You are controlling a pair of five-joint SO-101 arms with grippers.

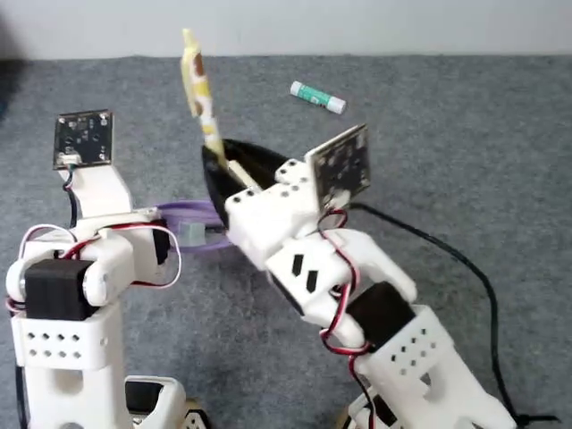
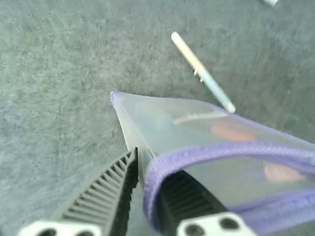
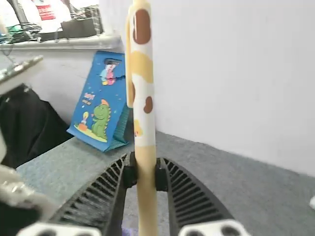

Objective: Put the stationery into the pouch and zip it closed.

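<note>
Pen [image 3: 141,98] and pouch [image 2: 197,130] both gripped
Right tool [image 3: 146,173] pinches the spotted pen; left tool [image 2: 142,164] pinches the pouch's purple-edged rim; a glue stick [image 1: 317,96] lies on the surface [image 1: 447,134]

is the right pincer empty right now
No, the right pincer is shut on the spotted pen, which stands upright in its grip.
</note>
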